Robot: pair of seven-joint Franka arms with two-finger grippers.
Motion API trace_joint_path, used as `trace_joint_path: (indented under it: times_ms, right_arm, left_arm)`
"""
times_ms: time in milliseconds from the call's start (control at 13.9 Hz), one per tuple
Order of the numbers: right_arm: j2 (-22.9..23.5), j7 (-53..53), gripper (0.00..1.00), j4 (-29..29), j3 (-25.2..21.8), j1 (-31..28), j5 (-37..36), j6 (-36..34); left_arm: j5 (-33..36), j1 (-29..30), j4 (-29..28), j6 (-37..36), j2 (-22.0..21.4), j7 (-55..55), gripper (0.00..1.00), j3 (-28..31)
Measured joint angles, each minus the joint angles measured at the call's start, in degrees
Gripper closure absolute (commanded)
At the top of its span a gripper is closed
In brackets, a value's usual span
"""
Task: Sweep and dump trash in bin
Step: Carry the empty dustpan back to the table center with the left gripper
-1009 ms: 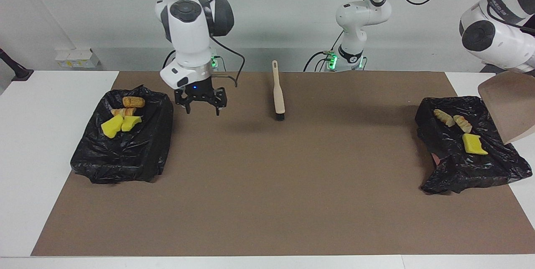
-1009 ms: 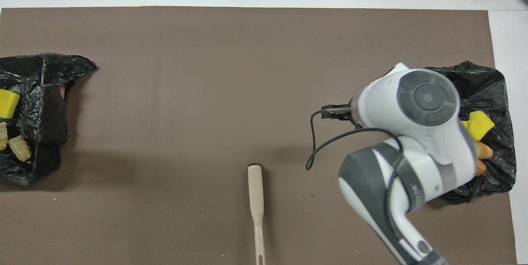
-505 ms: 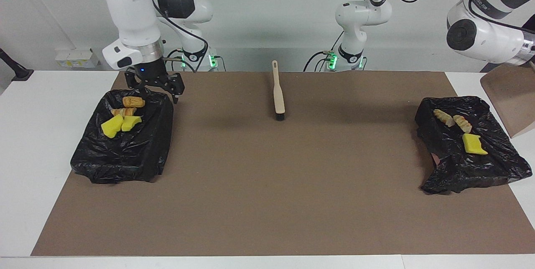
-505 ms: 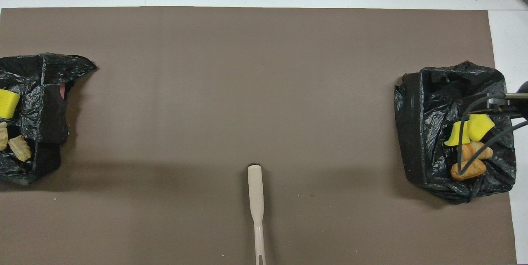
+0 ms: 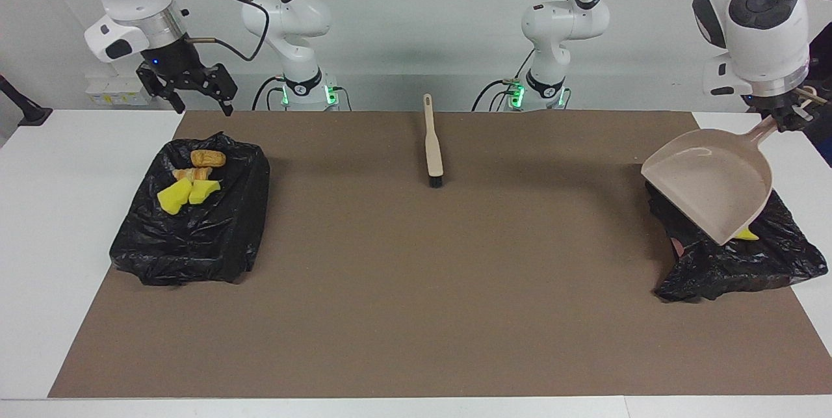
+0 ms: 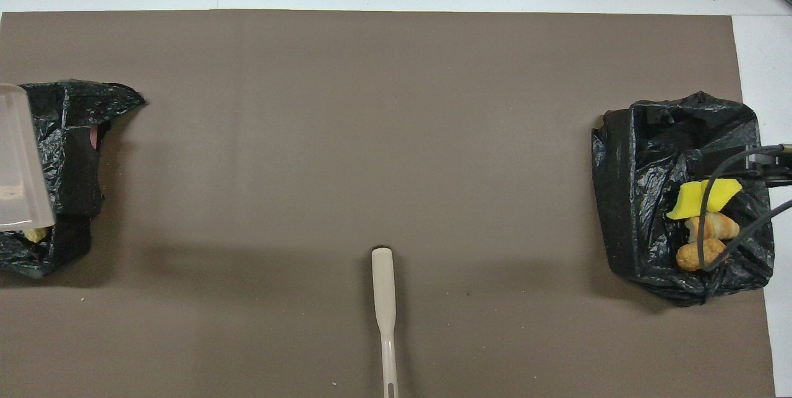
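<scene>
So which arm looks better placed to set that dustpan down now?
The left arm, probably. Its tool already grips the dustpan by the handle, tilted over the black bag at its end. The right arm's tool hangs open and empty, up above the table's other end.

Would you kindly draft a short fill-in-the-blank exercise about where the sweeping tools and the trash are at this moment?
1. The left gripper is shut on the handle of the beige ____.
2. The dustpan hangs tilted over a black-bagged ____ at the left arm's end of the table.
3. The brush lies flat on the brown ____, held by neither gripper.
4. The right gripper, raised near the other bin, is ____ and holds nothing.

Missing words: dustpan; bin; mat; open
</scene>
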Motion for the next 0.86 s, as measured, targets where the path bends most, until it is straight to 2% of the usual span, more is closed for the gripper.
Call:
trace_joint_path:
  times_ms: [144,360,577,865]
  right_arm:
    - [-0.55,-0.05,0.0,-0.02,0.06,0.03,-0.13,-0.21]
    - [-0.54,-0.05,0.0,-0.15,0.21,0.08,-0.28,-0.21]
    - [-0.53,-0.05,0.0,-0.16,0.5,0.1,-0.24,-0.21]
    - [-0.52,-0.05,0.0,-0.16,0.96,0.12,-0.24,-0.21]
  left_arm:
    - [-8.01,-0.02,-0.16,-0.16,-0.12,-9.35,1.0,-0.14]
    - [-16.1,-1.09,-0.76,-1.31,-0.5,-21.2,1.0,-1.34]
    - [-22.45,-5.8,-1.95,-1.59,-0.67,-32.59,1.0,-1.65]
    - [-26.65,-14.8,-3.34,-0.54,-0.23,-46.26,1.0,-1.93]
